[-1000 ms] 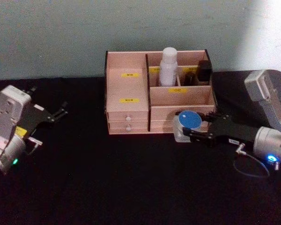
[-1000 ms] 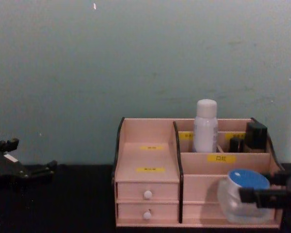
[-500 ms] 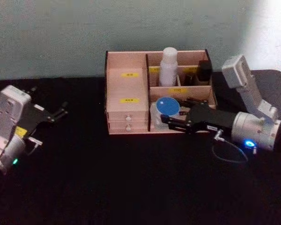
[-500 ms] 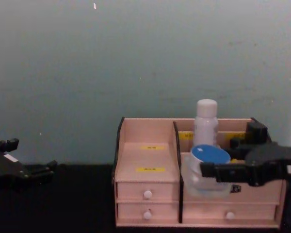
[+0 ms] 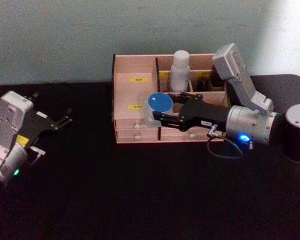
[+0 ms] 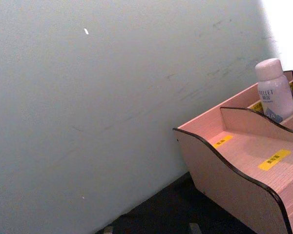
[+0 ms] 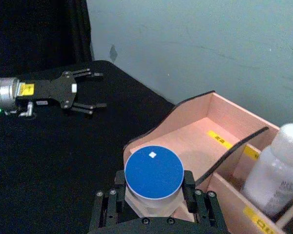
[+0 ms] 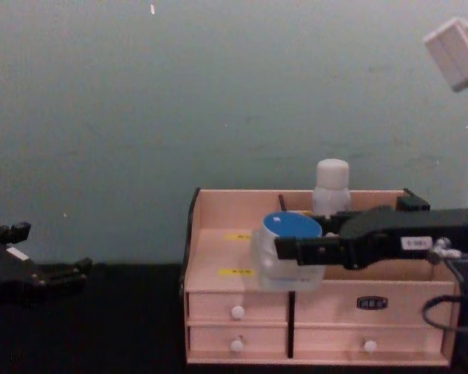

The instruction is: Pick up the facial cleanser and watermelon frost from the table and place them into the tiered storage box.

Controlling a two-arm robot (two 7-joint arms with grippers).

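Since a second earlier the right gripper had carried the watermelon frost up from the surface in front of the drawers and across toward the robot's left. The jar now hung over the tiered storage box rather than beside it.

Nearest to me, well apart from those fingers, the left gripper sat parked over the dark surface. Its own fingers were spread apart with nothing between them.

Farther in, the right gripper's fingers were clamped on the jar's clear body just under the blue lid, holding it upright. Directly below the fingers lay the wide stepped compartment. The jar was above it, close to the black divider, and I could not tell whether its base touched the wood.

Beyond the fingers, at the back of the box, the facial cleanser stood upright in a rear compartment. Small black bottles stood farther along the same row.

By my reckoning half the job was finished, since the cleanser was already in. What remained was to lower the jar into the compartment, let go, and draw the arm clear.
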